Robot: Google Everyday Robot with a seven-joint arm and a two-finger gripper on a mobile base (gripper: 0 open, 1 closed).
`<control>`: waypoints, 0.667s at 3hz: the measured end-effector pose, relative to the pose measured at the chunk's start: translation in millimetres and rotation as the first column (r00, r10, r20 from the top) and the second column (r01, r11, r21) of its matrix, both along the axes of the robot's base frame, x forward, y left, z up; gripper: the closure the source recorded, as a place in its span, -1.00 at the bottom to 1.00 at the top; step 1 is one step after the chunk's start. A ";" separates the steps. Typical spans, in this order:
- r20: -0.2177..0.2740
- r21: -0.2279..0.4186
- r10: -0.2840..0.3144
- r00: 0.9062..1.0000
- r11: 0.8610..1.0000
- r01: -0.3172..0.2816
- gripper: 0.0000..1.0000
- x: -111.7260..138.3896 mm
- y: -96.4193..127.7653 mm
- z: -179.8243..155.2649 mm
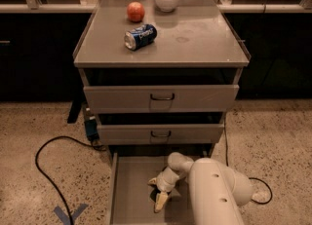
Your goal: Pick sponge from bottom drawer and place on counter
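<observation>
down, gripper (159, 200) (in bottom drawer (129, 190))

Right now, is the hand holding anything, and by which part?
It cannot be told. The hand is low in the bottom drawer, right at the dark sponge, but whether it grips it is hidden.

Red apple (135, 11) sits near white bowl (167, 0) and a toppled soda can (140, 36).

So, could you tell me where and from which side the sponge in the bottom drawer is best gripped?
Probably across its thin edges, coming straight down from above: the sponge seems to lie flat on the bottom drawer floor, largely hidden beneath the gripper poised over it.
</observation>
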State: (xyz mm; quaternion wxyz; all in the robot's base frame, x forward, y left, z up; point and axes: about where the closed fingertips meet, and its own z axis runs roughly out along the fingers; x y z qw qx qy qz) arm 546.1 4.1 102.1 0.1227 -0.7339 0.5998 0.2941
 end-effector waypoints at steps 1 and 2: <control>0.000 0.000 0.000 1.000 1.000 0.000 -0.17 0.0 0.0 0.0; 0.000 0.000 0.000 1.000 1.000 0.000 0.33 -0.1 0.0 0.0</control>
